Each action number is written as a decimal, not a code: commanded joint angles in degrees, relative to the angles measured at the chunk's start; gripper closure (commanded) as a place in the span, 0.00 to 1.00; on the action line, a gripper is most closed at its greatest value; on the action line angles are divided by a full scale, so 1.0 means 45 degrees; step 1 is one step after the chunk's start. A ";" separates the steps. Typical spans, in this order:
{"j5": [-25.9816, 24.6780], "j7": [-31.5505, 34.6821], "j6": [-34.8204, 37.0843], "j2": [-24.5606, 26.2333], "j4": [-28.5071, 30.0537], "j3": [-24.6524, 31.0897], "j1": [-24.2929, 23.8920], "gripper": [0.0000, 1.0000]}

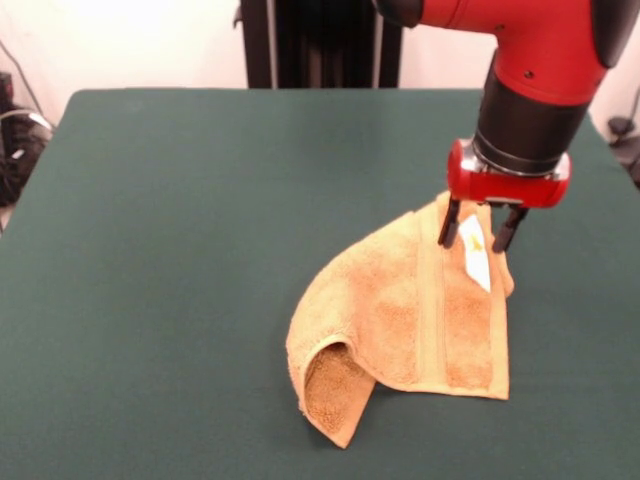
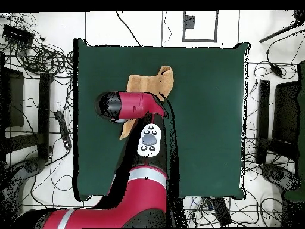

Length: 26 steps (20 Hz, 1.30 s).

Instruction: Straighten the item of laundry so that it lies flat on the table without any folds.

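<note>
Mid-straightening: the gripper (image 1: 481, 234) is open around the towel's far corner, label (image 1: 474, 252) end, not gripping it. Near end's curled under, so next it probably needs pulling away to flatten.

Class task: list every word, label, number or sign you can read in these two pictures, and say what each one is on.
None can be read.
White label on the towel: yellow print, too small to read.
Round button pad on the arm: markings too small to read.
</note>
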 commanded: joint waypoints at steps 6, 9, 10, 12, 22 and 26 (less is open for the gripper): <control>0.0610 0.2873 -0.0330 0.0832 0.0205 0.0704 -0.0019 0.00; 0.0562 0.2805 -0.0396 0.0815 0.0218 0.0723 0.0000 1.00; 0.0552 0.2779 -0.0399 0.0814 0.0215 0.0732 -0.0006 1.00; 0.0541 0.2723 -0.0399 0.0820 0.0198 0.0756 -0.0037 1.00; 0.0617 0.2802 -0.0209 0.0801 0.0245 0.0773 0.0002 1.00; 0.0725 0.2757 -0.0291 0.0764 0.0223 0.0922 -0.0077 1.00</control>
